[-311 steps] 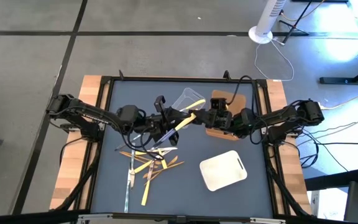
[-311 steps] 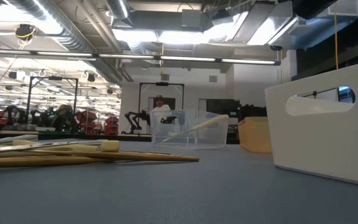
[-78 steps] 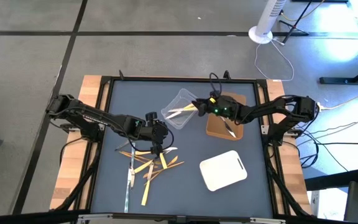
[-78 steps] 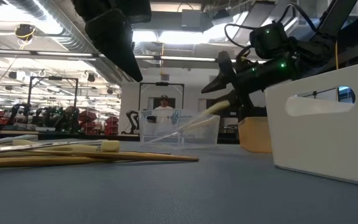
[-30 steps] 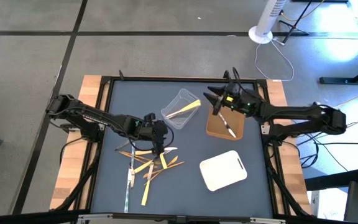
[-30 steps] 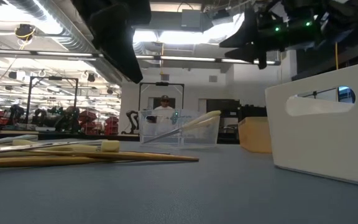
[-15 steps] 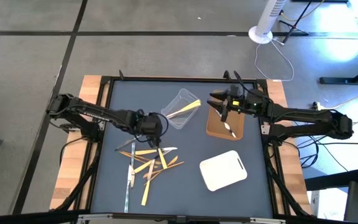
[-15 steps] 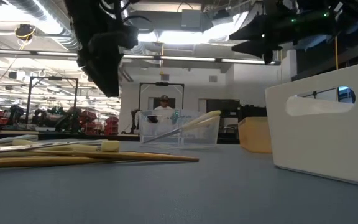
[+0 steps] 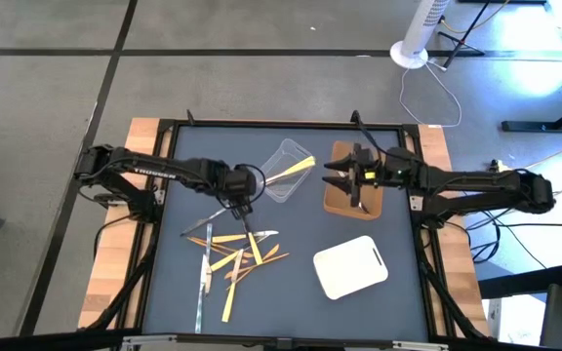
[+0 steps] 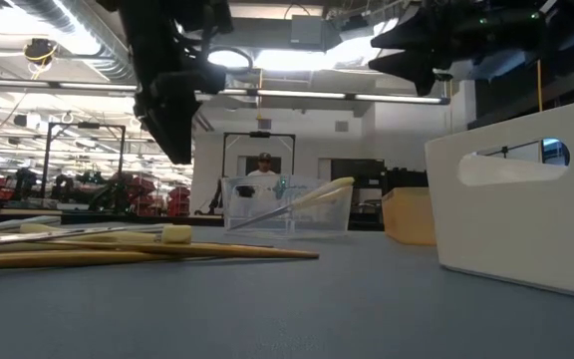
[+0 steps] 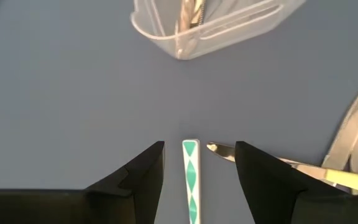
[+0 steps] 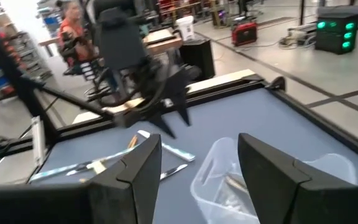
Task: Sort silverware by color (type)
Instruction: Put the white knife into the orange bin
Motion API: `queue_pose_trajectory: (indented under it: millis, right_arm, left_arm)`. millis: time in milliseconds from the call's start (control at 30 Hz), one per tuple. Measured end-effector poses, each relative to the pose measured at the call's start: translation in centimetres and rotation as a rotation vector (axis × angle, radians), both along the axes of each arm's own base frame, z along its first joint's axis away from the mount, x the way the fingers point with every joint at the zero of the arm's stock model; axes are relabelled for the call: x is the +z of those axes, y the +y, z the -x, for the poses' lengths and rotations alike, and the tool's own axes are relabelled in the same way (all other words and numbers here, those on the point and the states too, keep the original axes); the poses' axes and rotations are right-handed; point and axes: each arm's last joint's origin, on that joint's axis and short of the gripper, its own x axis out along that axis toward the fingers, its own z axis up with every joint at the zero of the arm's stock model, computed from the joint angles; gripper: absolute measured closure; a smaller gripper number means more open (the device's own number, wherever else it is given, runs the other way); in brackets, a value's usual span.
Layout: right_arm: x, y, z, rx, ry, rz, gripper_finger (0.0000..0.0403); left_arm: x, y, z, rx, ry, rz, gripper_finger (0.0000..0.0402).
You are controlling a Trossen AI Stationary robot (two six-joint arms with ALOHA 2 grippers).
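The silverware (image 9: 230, 255) lies in a loose pile on the blue mat, with pale yellow, silver and orange-brown pieces crossing each other (image 10: 118, 244). My left gripper (image 9: 239, 205) hangs open above the pile's far end. In its wrist view a green-and-white patterned piece (image 11: 191, 171) lies on the mat between the fingers, and a silver tip (image 11: 219, 150) lies beside it. Neither is touched. My right gripper (image 9: 338, 178) hovers open over the brown tray (image 9: 342, 205) with nothing between its fingers (image 12: 197, 149).
A clear tub (image 9: 283, 172) holding pale yellow pieces stands between the two grippers, toward the far edge (image 10: 287, 207). A white tray (image 9: 349, 268) sits near the right front. Bare mat lies left of the pile and along the front edge.
My left gripper has come down over the pile and opened wider. My right gripper has come down over the brown tray and opened wider. The silverware has not moved.
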Motion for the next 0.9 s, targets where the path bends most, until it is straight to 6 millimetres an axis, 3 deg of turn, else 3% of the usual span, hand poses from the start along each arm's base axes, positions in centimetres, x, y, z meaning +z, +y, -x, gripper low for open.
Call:
queue_pose_trajectory:
  millis: [533,900]
  right_arm:
    - [-1.1,1.8,-0.1,0.084,0.110,-0.016,0.0204]
    - [-1.1,1.8,-0.1,0.081,0.114,-0.016,0.0204]
  left_arm:
    - [-0.4,0.3,0.1,-0.017,0.025,0.048,0.0211]
    - [-5.1,0.0,2.1,-0.026,0.117,0.110,0.0211]
